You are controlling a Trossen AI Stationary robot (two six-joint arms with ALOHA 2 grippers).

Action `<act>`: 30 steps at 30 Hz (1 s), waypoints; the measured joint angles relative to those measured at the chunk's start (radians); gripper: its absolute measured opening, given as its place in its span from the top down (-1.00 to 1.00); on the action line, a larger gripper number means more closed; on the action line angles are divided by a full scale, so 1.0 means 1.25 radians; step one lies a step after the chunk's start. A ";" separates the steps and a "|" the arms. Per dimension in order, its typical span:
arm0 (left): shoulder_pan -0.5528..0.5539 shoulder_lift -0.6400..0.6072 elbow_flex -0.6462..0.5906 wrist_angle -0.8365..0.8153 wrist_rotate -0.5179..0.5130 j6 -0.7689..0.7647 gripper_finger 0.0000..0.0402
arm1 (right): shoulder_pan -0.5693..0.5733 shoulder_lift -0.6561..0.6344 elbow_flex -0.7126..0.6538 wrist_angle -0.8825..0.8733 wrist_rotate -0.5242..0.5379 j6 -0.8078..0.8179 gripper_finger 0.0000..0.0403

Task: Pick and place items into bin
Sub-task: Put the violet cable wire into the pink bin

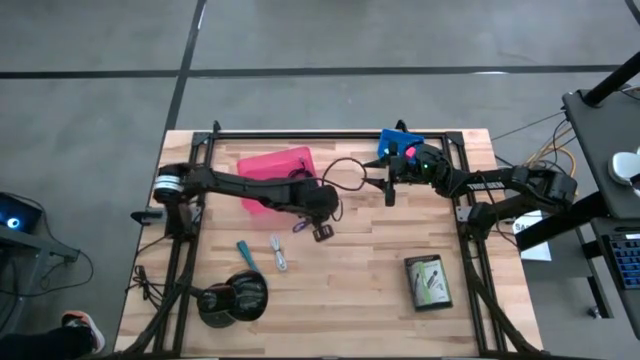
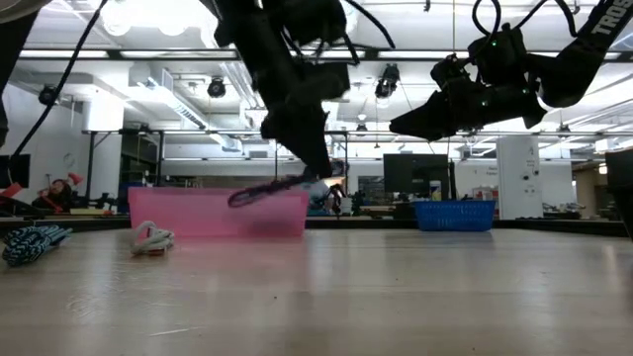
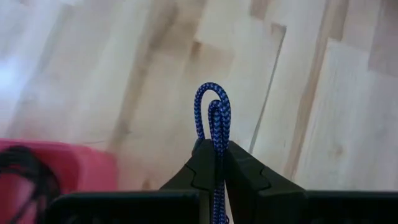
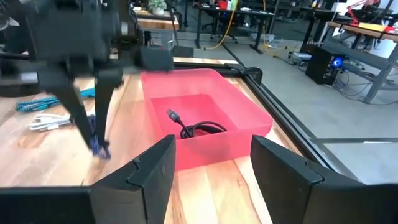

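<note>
My left gripper (image 3: 216,149) is shut on a blue-purple cord (image 3: 212,112) above the table's middle, just near of the pink bin (image 1: 275,175). A black coiled cable (image 4: 196,129) lies inside the bin. My right gripper (image 4: 211,168) hovers open and level to the right of the pink bin, with nothing between its fingers. A teal bundled cord and a pale grey cord (image 1: 278,252) lie flat on the wood nearer the front. A dark packet with green print (image 1: 428,282) lies flat at the front right. My left gripper pinches the cord's folded end between its two fingers, and the doubled loop (image 3: 213,109) sticks out past the fingertips. The fingers slant down from the table's left. The cord (image 2: 265,191) is lifted clear of the table and trails out sideways below the fingers.
A blue basket (image 1: 400,145) stands at the far edge behind my right gripper. A big black round object (image 1: 235,295) sits at the front left. Black frame rails (image 1: 470,250) run along the table's sides. Bare wood lies between the teal cord and the packet.
</note>
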 joint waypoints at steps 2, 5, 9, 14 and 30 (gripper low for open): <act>0.000 -0.026 -0.001 -0.005 -0.018 0.000 0.98 | 0.000 0.000 0.000 0.000 0.000 0.000 0.03; 0.000 -0.068 -0.005 -0.012 -0.053 0.003 0.98 | 0.000 0.000 0.000 0.000 0.000 0.000 0.03; 0.002 -0.119 -0.007 -0.018 -0.127 0.007 0.98 | 0.000 0.000 0.000 0.000 0.000 0.000 0.03; 0.002 -0.165 -0.013 -0.041 -0.267 0.014 0.98 | 0.000 0.000 0.000 0.000 0.001 0.000 0.03; 0.013 -0.191 -0.080 -0.039 -0.568 0.064 0.98 | 0.000 0.000 0.000 -0.002 0.004 -0.019 0.03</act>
